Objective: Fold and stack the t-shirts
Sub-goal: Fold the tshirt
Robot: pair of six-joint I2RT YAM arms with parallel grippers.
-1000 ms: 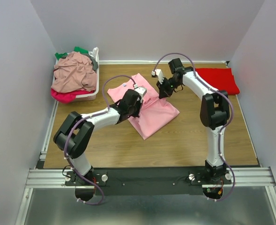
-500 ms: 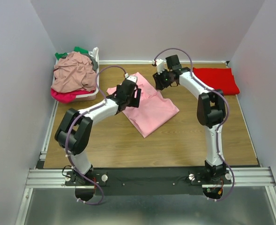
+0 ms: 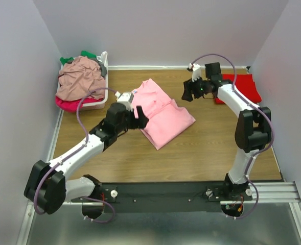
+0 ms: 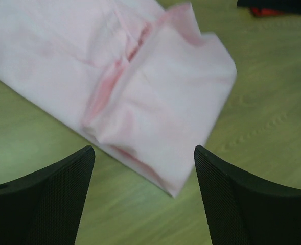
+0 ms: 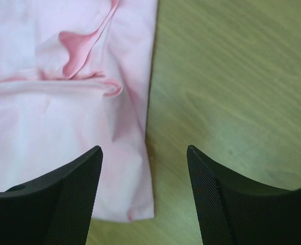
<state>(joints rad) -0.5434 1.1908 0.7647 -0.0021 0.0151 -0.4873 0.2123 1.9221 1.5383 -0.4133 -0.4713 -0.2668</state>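
Observation:
A light pink t-shirt lies folded on the wooden table, with a rumpled crease across its middle. My left gripper hovers at the shirt's left edge, open, with nothing between its fingers; in its wrist view the left gripper frames the shirt's near corner. My right gripper hangs just past the shirt's far right edge, open and empty, and in its wrist view the right gripper straddles that edge. A folded bright red t-shirt lies at the back right, partly behind the right arm.
A white basket stands at the back left, heaped with a dusty rose tee over magenta and green ones. White walls close in the table on three sides. A red corner shows in the left wrist view.
Both grippers have opened and let go of the pink t-shirt. The left arm has drawn back towards the near left; the right arm has swung right towards the red t-shirt.

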